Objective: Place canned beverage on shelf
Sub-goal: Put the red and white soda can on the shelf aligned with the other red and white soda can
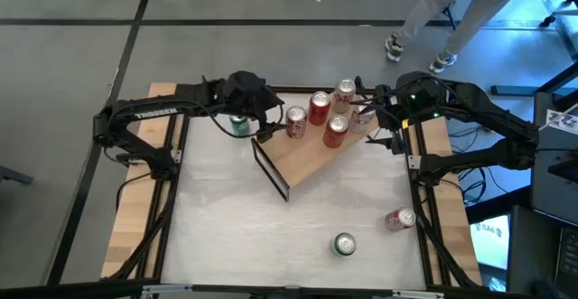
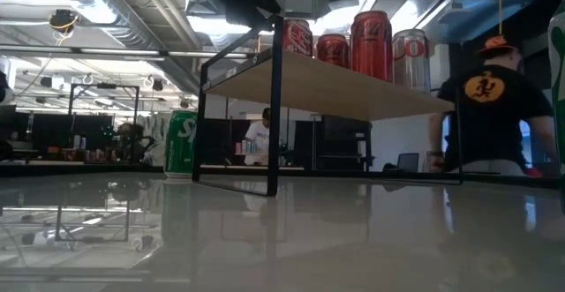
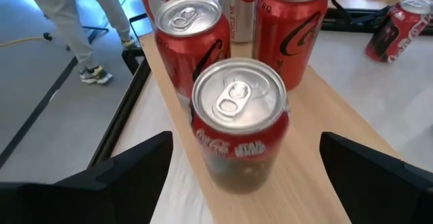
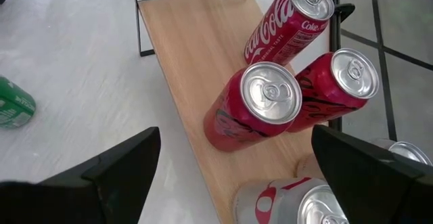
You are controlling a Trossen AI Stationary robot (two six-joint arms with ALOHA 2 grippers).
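Observation:
The shelf (image 1: 302,159) is a light-wood plank on black frame ends, standing at the table's far middle. Several cans stand upright on it, mostly red. In the left wrist view, a red Coca-Cola can (image 3: 238,122) stands at the plank's near end. My left gripper (image 3: 245,139) is open, with a finger on either side of this can and a gap to each. It also shows in the high view (image 1: 275,118). My right gripper (image 4: 235,132) is open over the plank's other end, above a red can (image 4: 254,109) and a silver can (image 4: 318,207). It also shows in the high view (image 1: 366,116).
A green can (image 1: 239,126) stands on the table just left of the shelf and also shows in the low view (image 2: 181,142). A red can (image 1: 400,219) stands upright near the table's right edge. A green can (image 1: 344,244) stands at the front right. People stand beyond the table.

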